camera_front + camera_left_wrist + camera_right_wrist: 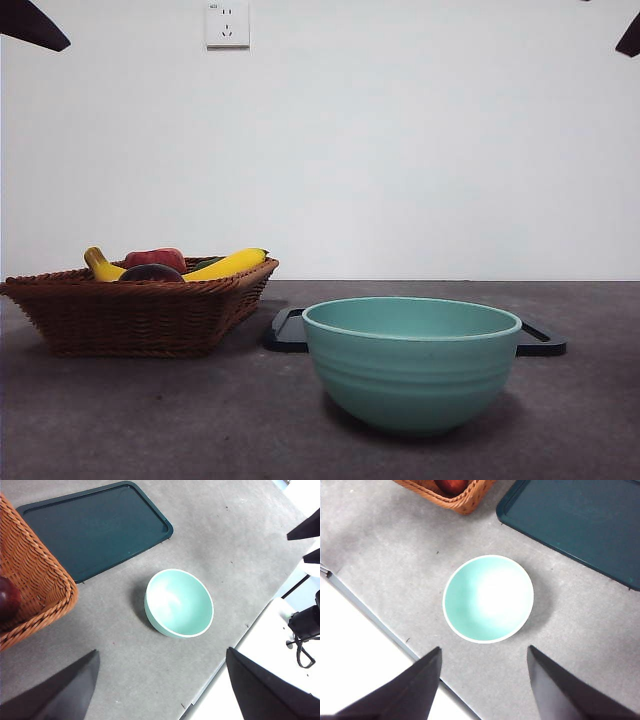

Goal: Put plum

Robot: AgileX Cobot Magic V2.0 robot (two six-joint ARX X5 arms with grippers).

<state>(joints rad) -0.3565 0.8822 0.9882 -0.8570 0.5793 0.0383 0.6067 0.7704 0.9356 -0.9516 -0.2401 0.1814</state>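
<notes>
A woven basket (140, 310) sits at the left, holding the dark plum (151, 272), a red fruit (155, 258) and a banana (226, 265). Right of it a green bowl (411, 360) stands before a dark tray (288, 332). The left pincer (160, 685) and the right pincer (485, 682) hang high above, far from the plum, both open and empty.

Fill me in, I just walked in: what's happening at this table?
Nothing is being handled yet. Both arms wait high above the table, the left gripper and right gripper open and empty. The plum still lies in the wicker basket with a red fruit and bananas. The green bowl is empty, as is the dark tray behind it.
</notes>
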